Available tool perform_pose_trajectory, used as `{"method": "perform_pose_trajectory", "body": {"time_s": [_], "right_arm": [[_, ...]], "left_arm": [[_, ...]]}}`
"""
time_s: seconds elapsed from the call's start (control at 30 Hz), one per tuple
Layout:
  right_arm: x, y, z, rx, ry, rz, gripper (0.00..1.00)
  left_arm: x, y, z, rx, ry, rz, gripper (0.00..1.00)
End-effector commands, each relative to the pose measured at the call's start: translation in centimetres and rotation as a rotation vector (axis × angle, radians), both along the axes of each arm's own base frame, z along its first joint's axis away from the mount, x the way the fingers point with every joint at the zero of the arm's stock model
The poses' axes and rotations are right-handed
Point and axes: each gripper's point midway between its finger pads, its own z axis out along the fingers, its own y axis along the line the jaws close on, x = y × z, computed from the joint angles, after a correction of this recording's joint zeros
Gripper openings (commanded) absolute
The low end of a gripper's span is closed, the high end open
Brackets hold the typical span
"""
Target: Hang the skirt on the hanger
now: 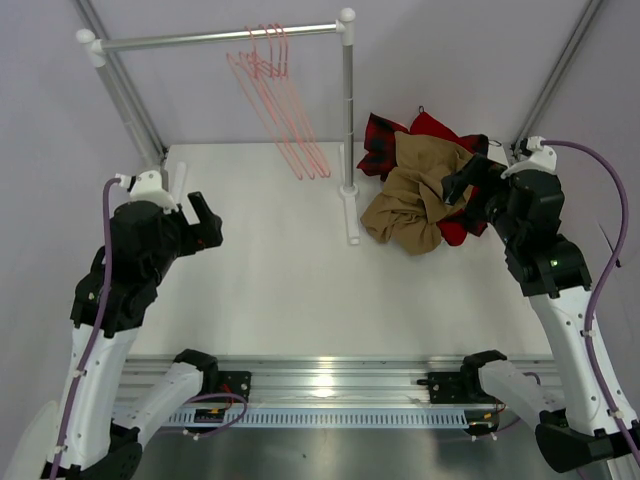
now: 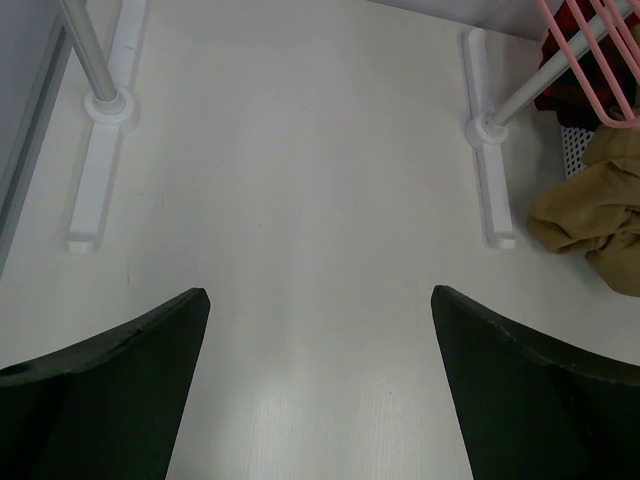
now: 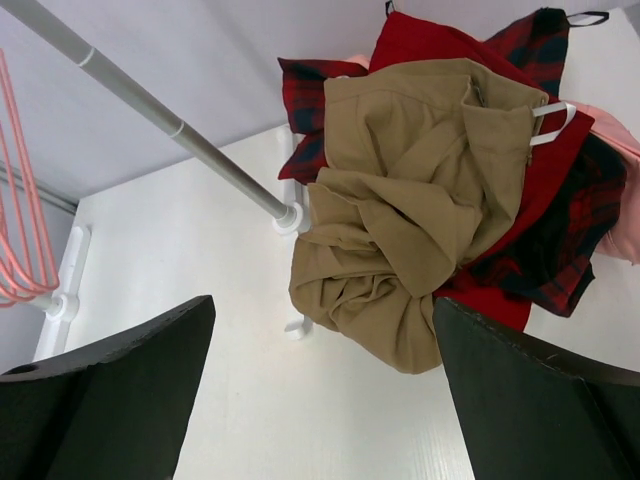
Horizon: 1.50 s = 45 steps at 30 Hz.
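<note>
The tan skirt [image 1: 410, 195] lies crumpled on a pile of clothes at the table's back right, just right of the rack's right post. It shows large in the right wrist view [image 3: 410, 210] and at the right edge of the left wrist view [image 2: 595, 205]. Several pink hangers [image 1: 275, 90] hang from the rail; their lower parts show in the wrist views [image 2: 600, 60] [image 3: 22, 220]. My right gripper [image 1: 460, 185] is open and empty, hovering at the pile's right side. My left gripper [image 1: 205, 220] is open and empty over the table's left part.
A white clothes rack with a grey rail [image 1: 220, 38] stands at the back, with flat feet on the table [image 1: 349, 215] [image 2: 95, 150]. A red garment [image 3: 430, 45] and red-and-black plaid cloth [image 3: 560, 240] lie under the skirt. The table's front edge is a metal rail [image 1: 330, 385].
</note>
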Motion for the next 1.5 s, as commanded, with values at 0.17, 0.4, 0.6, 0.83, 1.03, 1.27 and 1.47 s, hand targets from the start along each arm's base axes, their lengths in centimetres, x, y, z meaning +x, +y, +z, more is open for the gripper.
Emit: {"method": "perform_pose_trajectory", "body": {"time_s": [0.17, 0.4, 0.6, 0.83, 1.03, 1.27, 1.47], "right_arm": [[-0.4, 0.3, 1.9, 0.042, -0.061, 0.015, 0.99], [-0.1, 0.3, 0.8, 0.063, -0.03, -0.005, 0.99], [0.5, -0.2, -1.1, 0.043, 0.024, -0.043, 0.99], [1.4, -0.8, -2.4, 0.02, 0.039, -0.081, 0.99], [2.5, -1.9, -4.0, 0.004, 0.119, -0.154, 0.99], [2.0, -3.3, -5.3, 0.004, 0.17, -0.202, 0.99], [1.8, -5.3, -6.0, 0.01, 0.198, -0.269, 0.99]], "left_arm": [[-0.8, -1.6, 1.9, -0.039, -0.075, -0.104, 1.0], [0.1, -4.1, 5.5, -0.098, -0.158, -0.222, 0.99], [2.6, -7.1, 11.0, -0.173, -0.255, -0.337, 0.99], [7.4, -10.1, 14.3, -0.199, -0.293, -0.349, 0.97], [12.4, -10.0, 14.7, -0.166, -0.276, -0.171, 0.94], [16.9, -10.0, 12.7, -0.117, -0.23, -0.062, 0.89], [19.5, -11.5, 12.1, -0.09, -0.218, -0.047, 0.88]]}}
